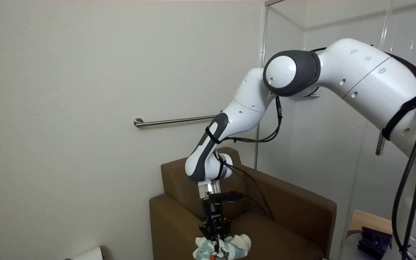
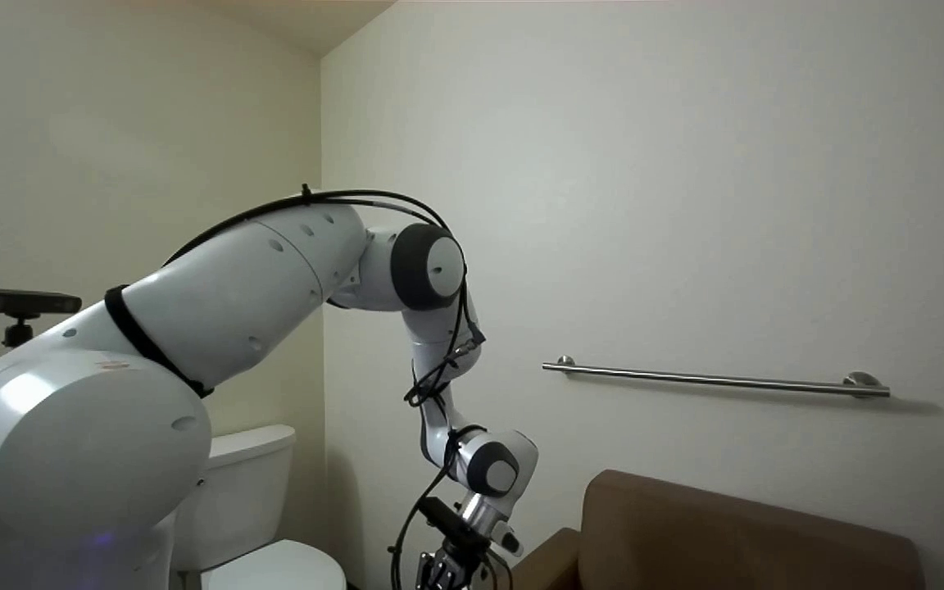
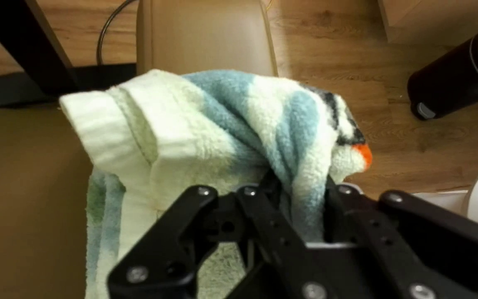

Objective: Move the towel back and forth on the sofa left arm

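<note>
A fluffy white and light-blue towel [image 3: 172, 124] with black and orange patches hangs bunched above the brown sofa in the wrist view. My gripper [image 3: 300, 182] is shut on a fold of the towel, which rises between its fingers. In an exterior view the towel [image 1: 241, 246] hangs bunched around the gripper [image 1: 217, 243] at the bottom edge, in front of the brown sofa [image 1: 175, 216]. In an exterior view the gripper [image 2: 439, 574] is cut off at the bottom edge, beside the sofa [image 2: 734, 533], and the towel is out of view.
A metal grab bar [image 1: 175, 121] is on the wall behind the sofa. A white toilet [image 2: 247, 492] stands in the corner. In the wrist view a black bin [image 3: 450, 79] and a black stand [image 3: 19, 87] are on the wooden floor on either side of the arm.
</note>
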`<state>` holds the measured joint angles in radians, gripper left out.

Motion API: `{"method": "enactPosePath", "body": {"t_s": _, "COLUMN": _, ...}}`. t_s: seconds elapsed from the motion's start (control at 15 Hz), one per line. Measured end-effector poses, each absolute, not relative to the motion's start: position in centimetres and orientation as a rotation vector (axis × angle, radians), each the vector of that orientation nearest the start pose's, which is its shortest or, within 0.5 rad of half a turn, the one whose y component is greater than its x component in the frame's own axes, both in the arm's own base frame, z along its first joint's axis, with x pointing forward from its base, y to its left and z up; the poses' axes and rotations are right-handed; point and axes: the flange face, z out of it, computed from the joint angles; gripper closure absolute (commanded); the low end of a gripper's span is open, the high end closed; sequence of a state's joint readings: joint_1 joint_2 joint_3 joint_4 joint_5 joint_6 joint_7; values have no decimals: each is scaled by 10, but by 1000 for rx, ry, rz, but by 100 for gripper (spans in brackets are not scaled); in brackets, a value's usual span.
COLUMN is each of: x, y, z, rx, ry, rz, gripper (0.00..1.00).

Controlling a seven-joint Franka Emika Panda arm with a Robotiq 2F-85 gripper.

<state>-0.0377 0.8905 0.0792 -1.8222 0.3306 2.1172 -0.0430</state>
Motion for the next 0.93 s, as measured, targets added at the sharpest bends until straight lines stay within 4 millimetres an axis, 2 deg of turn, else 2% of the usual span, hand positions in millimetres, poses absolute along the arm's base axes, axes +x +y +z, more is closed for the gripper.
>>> {"method": "enactPosePath", "body": {"t_s": 0.27, "x": 496, "y": 39, "z": 28, "rx": -2691, "ry": 339, "rz": 882, "gripper": 91}}
{"method": "enactPosePath", "body": {"t_s": 0.47, "x": 478, "y": 35, "z": 35, "rx": -2720, "ry": 359, "rz": 848, "gripper": 90}}
{"method": "enactPosePath", "body": {"t_s": 0.73, "x": 492, "y": 29, "z": 37, "rx": -2784, "ry": 331, "rz": 758, "gripper": 91}}
{"method": "enactPosePath", "body": {"t_s": 0.93, "x": 526, "y": 27, "z": 36, "rx": -2848, "ry": 248, "rz": 689, "gripper": 91}}
